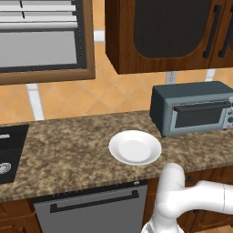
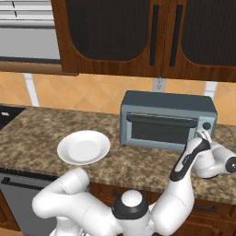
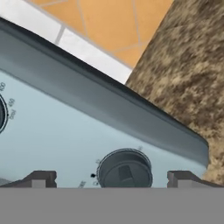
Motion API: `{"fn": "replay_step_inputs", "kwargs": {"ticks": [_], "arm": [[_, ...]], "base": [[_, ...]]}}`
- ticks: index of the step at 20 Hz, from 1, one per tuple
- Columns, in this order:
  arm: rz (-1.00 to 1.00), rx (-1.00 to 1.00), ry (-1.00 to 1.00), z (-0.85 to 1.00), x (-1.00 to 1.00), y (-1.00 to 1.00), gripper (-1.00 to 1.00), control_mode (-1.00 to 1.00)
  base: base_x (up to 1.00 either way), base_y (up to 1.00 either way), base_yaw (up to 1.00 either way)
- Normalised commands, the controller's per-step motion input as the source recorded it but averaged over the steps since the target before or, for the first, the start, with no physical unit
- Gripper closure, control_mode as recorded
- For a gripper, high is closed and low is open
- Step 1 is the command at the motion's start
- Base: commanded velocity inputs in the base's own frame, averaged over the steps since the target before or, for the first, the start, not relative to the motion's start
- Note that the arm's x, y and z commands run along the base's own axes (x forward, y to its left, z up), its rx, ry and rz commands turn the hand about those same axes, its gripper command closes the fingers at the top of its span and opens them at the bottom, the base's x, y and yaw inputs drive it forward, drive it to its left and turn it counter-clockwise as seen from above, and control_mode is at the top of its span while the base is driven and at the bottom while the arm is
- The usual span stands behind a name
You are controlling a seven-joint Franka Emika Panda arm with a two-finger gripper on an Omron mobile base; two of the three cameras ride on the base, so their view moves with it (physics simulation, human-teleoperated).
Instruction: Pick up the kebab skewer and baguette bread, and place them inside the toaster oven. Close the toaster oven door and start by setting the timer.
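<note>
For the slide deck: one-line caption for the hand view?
Open gripper straddles a dark dial on the toaster oven control panel.

Toaster oven (image 1: 193, 109) right end beyond left base view's edge

- We see one oven (image 1: 193, 109).
- We see one plate (image 1: 135, 147).
- We see two knobs (image 3: 124, 168) up close.

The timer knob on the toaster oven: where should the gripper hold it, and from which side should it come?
Grip the round dark knob across its raised rim, one fingertip on each side, coming straight at the control panel of the toaster oven. It stands out from the flat front, and the open gripper already straddles it.
</note>
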Motion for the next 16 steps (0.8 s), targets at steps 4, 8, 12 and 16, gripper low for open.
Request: {"fn": "replay_step_inputs", "kwargs": {"ticks": [4, 8, 12, 16], "arm": [[0.0, 0.02, -0.04, -0.06, 0.32, 0.0, -1.0, -1.0], [0.0, 0.0, -0.01, 0.0, 0.38, 0.0, 1.0, -1.0], [-0.02, 0.0, 0.0, -0.01, 0.39, 0.03, 1.0, -1.0], [-0.03, 0.08, 0.0, -0.04, 0.12, 0.0, 1.0, -1.0]], "base": [[0.0, 0.0, 0.0], [0.0, 0.0, 0.0], [0.0, 0.0, 0.0], [0.0, 0.0, 0.0]]}}
